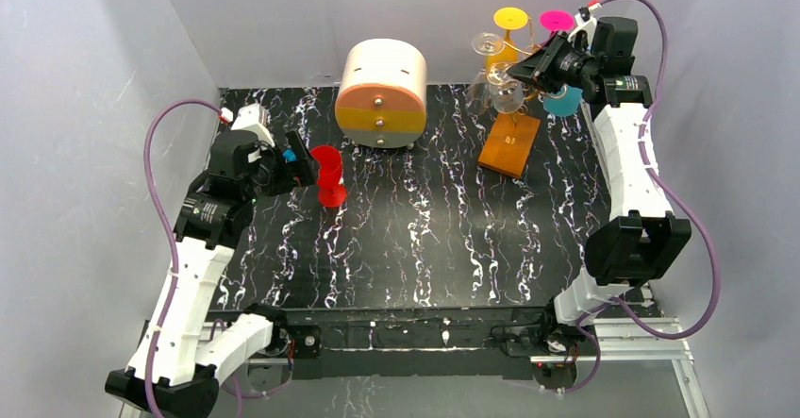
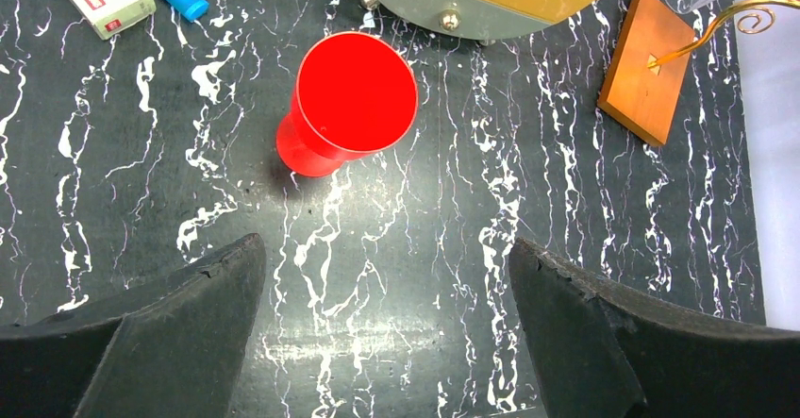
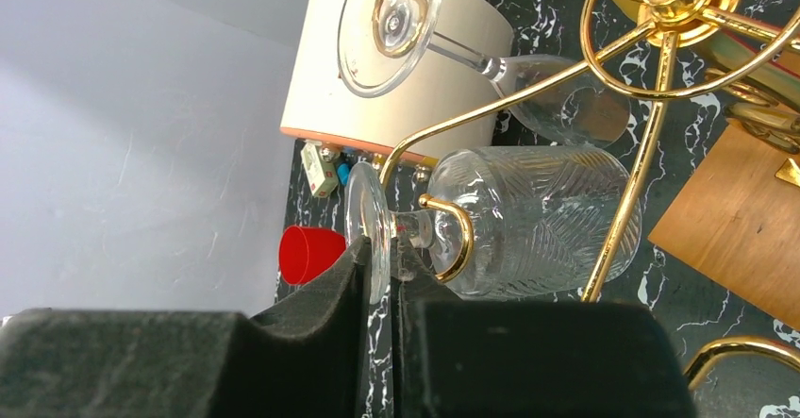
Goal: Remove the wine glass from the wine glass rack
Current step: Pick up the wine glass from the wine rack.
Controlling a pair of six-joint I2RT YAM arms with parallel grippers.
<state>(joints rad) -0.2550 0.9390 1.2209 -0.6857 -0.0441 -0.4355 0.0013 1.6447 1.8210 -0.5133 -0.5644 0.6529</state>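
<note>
The wine glass rack (image 1: pixel 509 142) stands at the back right, gold wire arms (image 3: pixel 651 116) over an orange-brown wooden base (image 2: pixel 646 69). A clear ribbed wine glass (image 3: pixel 538 220) hangs upside down on a curled arm, its stem in the gold hook. My right gripper (image 3: pixel 382 267) is slightly open around the round foot of this glass, its pads on either side of the disc. From above, the right gripper (image 1: pixel 517 76) sits at the rack's top beside the wine glass (image 1: pixel 508 97). My left gripper (image 2: pixel 387 267) hangs open over the table, empty, near a red cup (image 2: pixel 354 97).
A second clear glass (image 3: pixel 406 22) hangs on a neighbouring arm. Yellow (image 1: pixel 510 17), pink (image 1: pixel 557 20) and blue (image 1: pixel 563 102) glasses hang on the rack's far side. A round cream-and-orange drawer box (image 1: pixel 382 92) stands left of the rack. The red cup (image 1: pixel 327 175) sits by the left gripper (image 1: pixel 300 161).
</note>
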